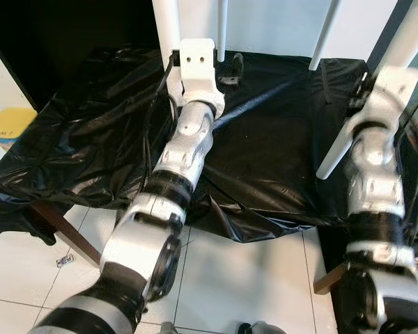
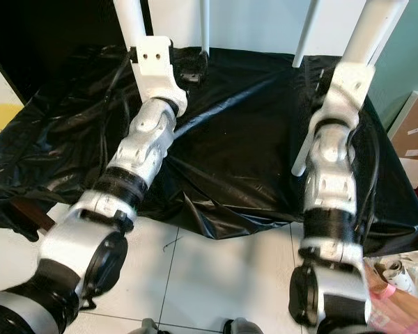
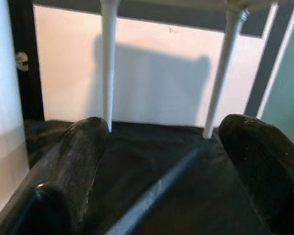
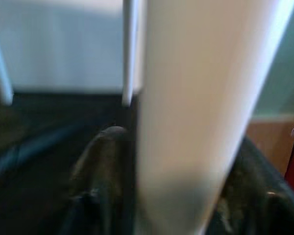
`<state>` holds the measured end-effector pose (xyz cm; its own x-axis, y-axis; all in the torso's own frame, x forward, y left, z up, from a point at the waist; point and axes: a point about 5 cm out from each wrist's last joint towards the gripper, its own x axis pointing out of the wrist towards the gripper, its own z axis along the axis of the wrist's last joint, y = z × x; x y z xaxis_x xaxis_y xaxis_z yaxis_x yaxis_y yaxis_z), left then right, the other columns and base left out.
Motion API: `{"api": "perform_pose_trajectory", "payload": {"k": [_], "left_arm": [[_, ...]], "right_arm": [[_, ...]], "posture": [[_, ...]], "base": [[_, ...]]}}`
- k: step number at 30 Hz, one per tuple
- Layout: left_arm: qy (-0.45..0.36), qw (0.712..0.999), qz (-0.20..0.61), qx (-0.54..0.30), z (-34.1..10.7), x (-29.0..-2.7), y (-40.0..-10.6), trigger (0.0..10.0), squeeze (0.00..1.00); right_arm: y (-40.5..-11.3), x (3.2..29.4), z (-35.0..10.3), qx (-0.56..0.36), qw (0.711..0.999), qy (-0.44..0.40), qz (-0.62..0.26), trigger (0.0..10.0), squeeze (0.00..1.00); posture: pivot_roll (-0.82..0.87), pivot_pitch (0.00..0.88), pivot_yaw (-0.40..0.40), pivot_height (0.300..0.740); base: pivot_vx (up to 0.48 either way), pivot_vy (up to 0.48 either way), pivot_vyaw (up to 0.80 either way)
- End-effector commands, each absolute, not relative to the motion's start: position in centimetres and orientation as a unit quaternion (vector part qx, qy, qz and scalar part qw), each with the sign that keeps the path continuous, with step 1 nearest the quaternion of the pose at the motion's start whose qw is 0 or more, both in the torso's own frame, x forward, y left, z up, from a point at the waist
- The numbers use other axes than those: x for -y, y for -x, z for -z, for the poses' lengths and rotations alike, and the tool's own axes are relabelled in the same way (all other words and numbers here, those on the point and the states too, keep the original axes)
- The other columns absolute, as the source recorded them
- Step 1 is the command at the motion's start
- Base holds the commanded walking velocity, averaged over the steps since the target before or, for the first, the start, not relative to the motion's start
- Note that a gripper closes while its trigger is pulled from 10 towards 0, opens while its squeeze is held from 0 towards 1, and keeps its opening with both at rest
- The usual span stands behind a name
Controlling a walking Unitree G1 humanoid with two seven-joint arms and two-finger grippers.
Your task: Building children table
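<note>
- Black plastic sheet (image 1: pixel 265 160) covers the surface; white table legs (image 1: pixel 336 149) stand on it, far side.
- Left claw (image 3: pixel 159 166), fingers apart, holds nothing near the far-left leg (image 1: pixel 168 21).
- Right claw (image 4: pixel 181 196) seems open round the right leg (image 4: pixel 196 112); blurred.

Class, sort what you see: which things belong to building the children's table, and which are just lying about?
Belongs to the job:
white table legs
right tool, around one white leg
left tool

Lying about:
black plastic sheet
yellow box
cardboard box

blurred white leg (image 4: pixel 196 112) between tool fingers (image 4: pixel 105 166)
</note>
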<state>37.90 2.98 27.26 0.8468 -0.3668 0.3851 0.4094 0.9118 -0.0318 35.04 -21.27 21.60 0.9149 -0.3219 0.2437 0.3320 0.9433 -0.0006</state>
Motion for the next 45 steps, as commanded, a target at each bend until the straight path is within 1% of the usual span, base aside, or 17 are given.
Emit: {"api": "perform_pose_trajectory", "payload": {"k": [1,10,11,13,18,20,27,30,31,32,34,35,38,40,42,43,45], "left_arm": [[0.008,0.912,0.368,0.182,-25.8,-1.7,-36.0,10.0,0.00],[-0.004,0.906,0.388,0.169,-23.6,-3.0,-34.0,10.0,0.00],[-0.005,0.908,0.386,0.166,-23.0,-3.5,-33.3,10.0,0.00],[-0.005,0.908,0.386,0.166,-23.0,-3.5,-33.3,10.0,0.00],[-0.014,0.918,0.366,0.149,-20.8,-5.2,-31.0,10.0,0.00],[-0.017,0.921,0.361,0.144,-20.4,-5.6,-30.5,10.0,0.00],[-0.016,0.931,0.348,0.110,-18.5,-7.1,-28.3,10.0,0.00],[-0.020,0.938,0.336,0.082,-17.0,-7.9,-27.4,10.0,0.00],[-0.020,0.938,0.336,0.082,-17.0,-7.9,-27.4,10.0,0.00],[-0.022,0.940,0.332,0.074,-16.6,-8.1,-27.1,10.0,0.00],[-0.022,0.940,0.332,0.074,-16.6,-8.1,-27.1,10.0,0.00],[-0.023,0.941,0.329,0.070,-16.4,-8.2,-26.9,10.0,0.00],[-0.041,0.944,0.324,0.046,-14.6,-8.8,-25.4,10.0,0.00],[-0.041,0.944,0.324,0.046,-14.6,-8.8,-25.4,10.0,0.00],[-0.047,0.944,0.324,0.028,-13.7,-9.2,-24.6,10.0,0.00],[-0.047,0.944,0.324,0.028,-13.7,-9.2,-24.6,10.0,0.00],[-0.043,0.943,0.330,0.010,-13.1,-9.6,-23.5,10.0,0.00]], "right_arm": [[-34.5,20.7,-21.4,0.136,0.979,0.009,0.149,10.0,1.00],[-33.0,20.7,-20.4,0.153,0.978,0.000,0.145,10.0,1.00],[-32.2,20.7,-20.0,0.160,0.976,0.000,0.148,10.0,0.00],[-32.2,20.7,-20.0,0.160,0.976,0.000,0.148,10.0,0.00],[-29.3,20.5,-18.3,0.166,0.973,0.003,0.157,10.0,0.00],[-28.8,20.5,-18.0,0.168,0.973,0.003,0.159,10.0,0.00],[-26.9,18.9,-16.5,0.159,0.983,-0.003,0.096,10.0,0.00],[-26.1,17.3,-15.0,0.133,0.991,-0.007,0.014,10.0,0.00],[-26.1,17.3,-15.0,0.133,0.991,-0.007,0.014,10.0,0.00],[-25.9,16.9,-14.5,0.124,0.992,-0.008,-0.011,10.0,0.00],[-25.9,16.9,-14.5,0.124,0.992,-0.008,-0.011,10.0,0.00],[-25.6,16.5,-14.2,0.116,0.993,-0.012,-0.032,10.0,0.00],[-24.3,14.9,-12.6,0.087,0.987,-0.005,-0.137,10.0,0.00],[-24.3,14.9,-12.6,0.087,0.987,-0.005,-0.137,10.0,0.00],[-23.7,14.5,-11.7,0.064,0.979,-0.009,-0.194,10.0,0.00],[-23.7,14.5,-11.7,0.064,0.979,-0.009,-0.194,10.0,0.00],[-23.0,14.3,-11.1,0.042,0.968,-0.015,-0.248,10.0,0.00]], "posture": [[-0.02,0.067,0.011,0.740],[-0.01,0.069,0.015,0.740],[0.00,0.070,0.015,0.740],[0.00,0.070,0.015,0.740],[0.00,0.074,0.020,0.740],[0.00,0.074,0.020,0.740],[-0.01,0.079,0.028,0.740],[-0.01,0.084,0.026,0.740],[-0.01,0.084,0.026,0.740],[-0.01,0.084,0.025,0.740],[-0.01,0.084,0.025,0.740],[-0.01,0.084,0.025,0.740],[0.01,0.091,0.013,0.740],[0.01,0.091,0.013,0.740],[0.02,0.093,0.002,0.740],[0.02,0.093,0.002,0.740],[0.02,0.093,-0.005,0.740]], "base": [[0.000,0.000,0.00],[0.000,0.000,0.00],[0.000,0.000,0.00],[0.000,0.000,0.00],[0.000,0.000,0.00],[0.000,0.000,0.00],[0.000,0.000,0.00],[0.000,0.000,0.00],[0.000,0.000,0.00],[0.000,0.000,0.00],[0.000,0.000,0.00],[0.000,0.000,0.00],[0.000,0.000,0.00],[0.000,0.000,0.00],[0.000,0.000,0.00],[0.000,0.000,0.00],[0.000,0.000,0.00]]}}
